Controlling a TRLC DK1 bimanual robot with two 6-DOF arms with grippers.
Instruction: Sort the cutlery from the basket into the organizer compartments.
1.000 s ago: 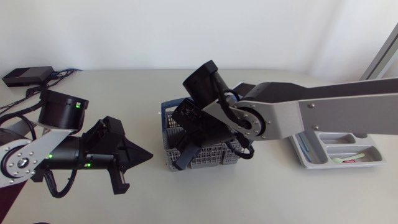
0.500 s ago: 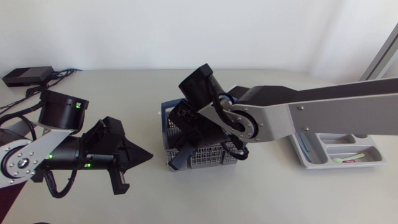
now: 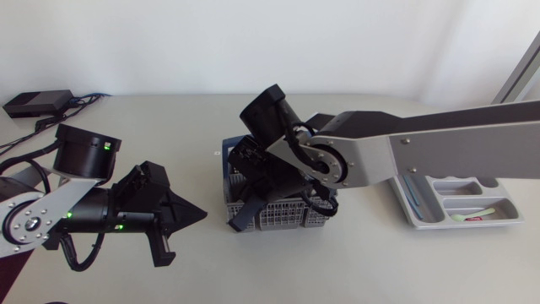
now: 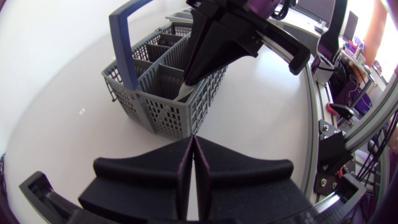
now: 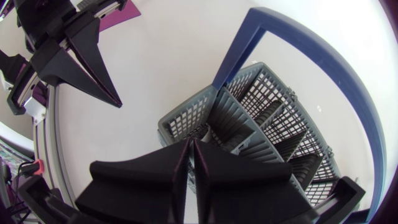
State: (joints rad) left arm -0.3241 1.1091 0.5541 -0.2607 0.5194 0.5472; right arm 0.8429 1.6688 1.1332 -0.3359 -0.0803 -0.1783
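The right fingers (image 3: 246, 211) are pinched together down in the basket (image 3: 291, 221) in the middle of the surface (image 3: 380, 262), maybe on something, I cannot tell, so they should lift straight up slowly, while the left fingers (image 3: 181, 211) rest shut, empty

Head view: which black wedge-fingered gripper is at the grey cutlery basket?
The right gripper: its tips are down at a corner of the grey mesh basket; the left gripper hangs beside it, apart.

right tool (image 3: 239, 221) at basket (image 3: 291, 218) corner | left tool (image 3: 190, 213) apart | organizer (image 3: 422, 215): pale item (image 3: 472, 214), maybe spoon
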